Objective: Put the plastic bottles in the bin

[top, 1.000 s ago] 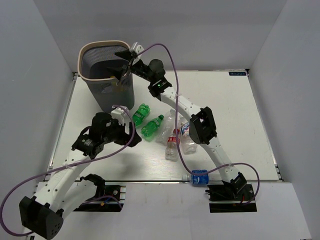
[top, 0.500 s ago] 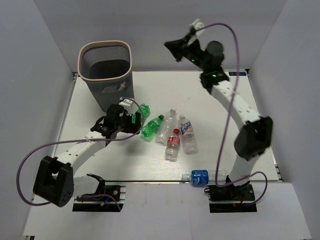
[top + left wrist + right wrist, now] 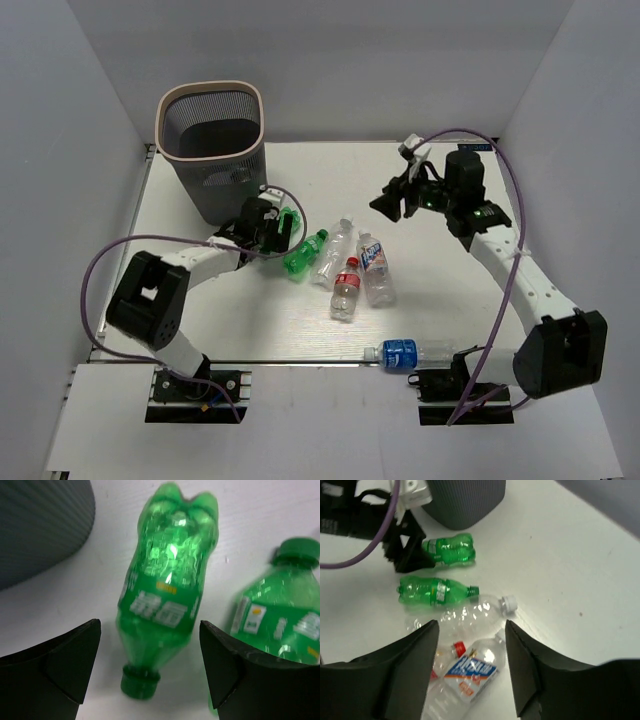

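Two green bottles lie near the bin (image 3: 212, 150). My left gripper (image 3: 278, 230) is open, its jaws on either side of the neck of the first green bottle (image 3: 167, 595), (image 3: 291, 218), low over the table; its cap (image 3: 140, 682) points at the camera. The second green bottle (image 3: 303, 253), (image 3: 280, 620) lies just to its right. A clear white-capped bottle (image 3: 333, 250), a red-labelled bottle (image 3: 345, 288) and a blue-and-white-labelled bottle (image 3: 375, 268), (image 3: 470, 672) lie mid-table. My right gripper (image 3: 388, 203), (image 3: 471, 630) is open and empty above them.
A blue-labelled bottle (image 3: 400, 354) lies at the table's front edge by the right arm's base. The bin's ribbed wall (image 3: 40, 525) stands close to the left gripper's left side. Grey walls enclose the table on three sides.
My right arm has swung from the bin's mouth up and round to the right, then down over the middle bottles. My left gripper has reached forward to the green bottle beside the bin.
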Available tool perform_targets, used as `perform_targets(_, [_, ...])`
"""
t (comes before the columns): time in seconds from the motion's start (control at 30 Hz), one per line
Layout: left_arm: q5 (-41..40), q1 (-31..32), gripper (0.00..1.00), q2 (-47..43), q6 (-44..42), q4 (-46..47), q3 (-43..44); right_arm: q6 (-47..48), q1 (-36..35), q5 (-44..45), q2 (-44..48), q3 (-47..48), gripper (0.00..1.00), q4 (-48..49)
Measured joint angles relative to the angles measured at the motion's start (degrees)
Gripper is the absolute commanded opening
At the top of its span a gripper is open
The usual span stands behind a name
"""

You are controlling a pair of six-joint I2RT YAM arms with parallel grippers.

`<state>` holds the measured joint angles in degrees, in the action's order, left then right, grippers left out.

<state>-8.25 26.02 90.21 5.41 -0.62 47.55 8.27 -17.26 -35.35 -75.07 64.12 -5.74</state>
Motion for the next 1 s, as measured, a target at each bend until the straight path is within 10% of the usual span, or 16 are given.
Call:
perform_targets(0.13, [0.1, 0.0, 0.7, 6.4, 0.0, 1.2, 4.3, 1.1, 1.5, -0.2, 4.9, -3.1, 0.9, -3.6])
perform_targets(0.5, [3.3, 1.6, 0.39, 6.7, -0.1, 0.4, 5.8, 2.4, 3.6, -0.2, 7.0, -5.1, 0.89, -11.0])
perform_targets(0.57, [4.7, 2.3, 0.39, 5.1, -0.1, -1.4, 7.2, 2.4, 3.9, -0.2, 7.0, -5.8, 0.75, -11.4])
perform_targets(0.63, [5.9, 2.7, 0.39, 3.1, -0.2, -3.4, 10.2, 2.5, 4.2, -0.2, 7.0, -6.3, 0.13, -11.8])
perform_targets(0.73, [6.6, 3.3, 0.38, -0.3, -0.4, -4.3, 17.6, 0.8, 4.8, -0.4, 6.9, -7.3, 0.0, -12.1])
perform_targets(0.77, [6.4, 3.4, 0.38, -1.2, -0.4, -4.3, 20.3, 0.3, 5.0, -0.4, 6.9, -7.9, 0.01, -11.9])
perform_targets(0.87, [4.3, 3.3, 0.38, -3.2, -0.5, -4.2, 30.4, -0.9, 5.3, -0.7, 5.6, -9.2, 0.53, -12.1])
perform_targets(1.0, [-0.5, 2.6, 0.38, -3.8, -0.5, -3.0, 41.7, -0.4, 5.2, -1.1, 2.8, -9.3, 0.79, -12.8])
